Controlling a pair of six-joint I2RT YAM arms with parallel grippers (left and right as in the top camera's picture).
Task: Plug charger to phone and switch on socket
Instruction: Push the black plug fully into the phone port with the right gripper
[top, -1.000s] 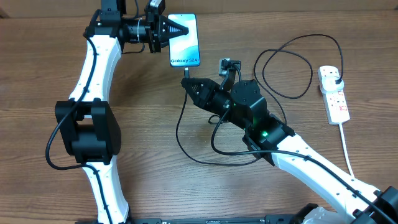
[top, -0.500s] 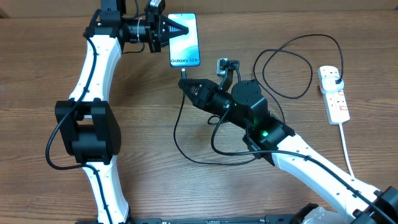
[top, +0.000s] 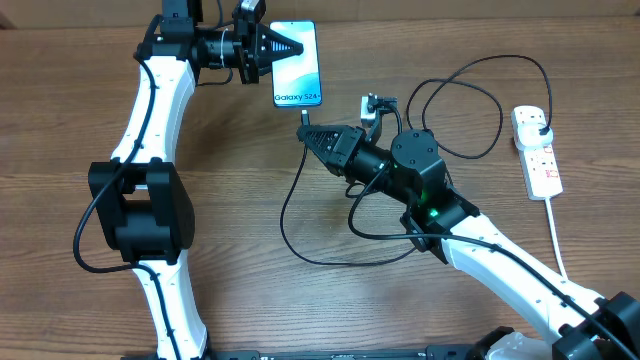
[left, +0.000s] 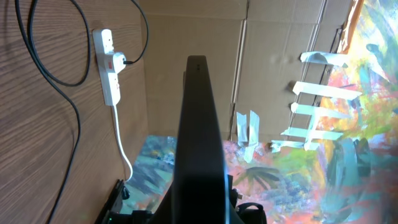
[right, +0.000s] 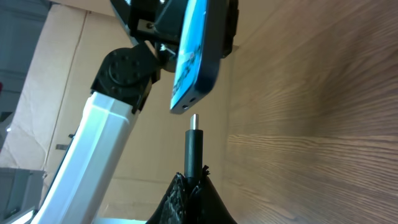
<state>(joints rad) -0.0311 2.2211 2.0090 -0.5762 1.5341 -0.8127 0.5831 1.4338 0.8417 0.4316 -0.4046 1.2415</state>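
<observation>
The phone (top: 297, 62), screen lit, is held off the table at the back by my left gripper (top: 284, 47), which is shut on its left part. In the left wrist view the phone (left: 200, 137) shows edge-on between the jaws. My right gripper (top: 310, 134) is shut on the charger's connector (top: 303, 117). In the right wrist view the metal tip (right: 194, 121) sits just below the phone's bottom end (right: 198, 53), a small gap apart. The black cable (top: 290, 215) loops over the table to the white plug (top: 543, 130) in the white socket (top: 537, 152).
The socket's thick white cord (top: 556, 235) runs toward the front right. Cable loops (top: 455, 105) lie between my right arm and the socket. In the left wrist view the socket (left: 109, 65) lies far off, with cardboard walls behind.
My right gripper with the connector has shifted slightly to the right, staying just below the phone's bottom end. The left arm and phone have not moved.
</observation>
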